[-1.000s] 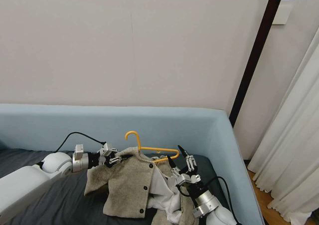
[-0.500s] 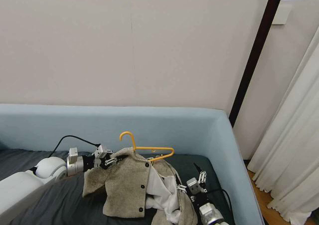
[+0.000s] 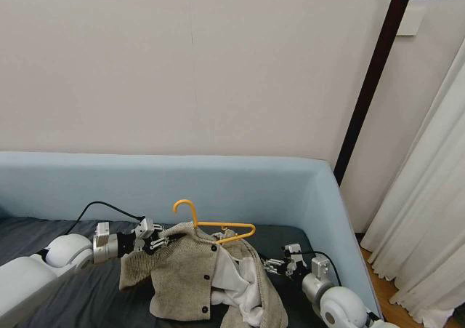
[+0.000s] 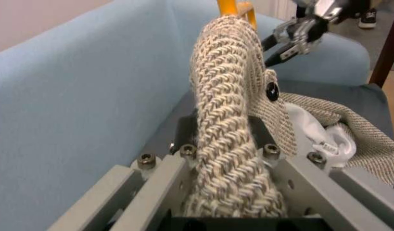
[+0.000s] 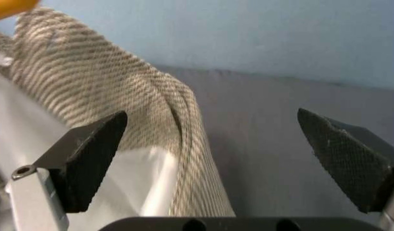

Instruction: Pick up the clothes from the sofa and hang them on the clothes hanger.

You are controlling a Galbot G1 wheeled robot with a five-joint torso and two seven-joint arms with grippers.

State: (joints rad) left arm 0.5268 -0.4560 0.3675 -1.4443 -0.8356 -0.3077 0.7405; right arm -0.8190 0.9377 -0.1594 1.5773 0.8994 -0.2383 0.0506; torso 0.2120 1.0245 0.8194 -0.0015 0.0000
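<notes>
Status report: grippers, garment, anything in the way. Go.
Left gripper shut on cardigan, at shoulder. Right gripper open, beside cardigan on sofa. Orange hanger already in collar. No obstruction seen.

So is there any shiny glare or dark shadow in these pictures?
Head view: soft, even light on the wall, no glare, and the sweater stands out pale on the dark seat. Left wrist view: the sweater, pinched in the left claw, looms huge because it is right by the camera. Right wrist view: the open right claw has dark fingertips over the grey seat.
</notes>
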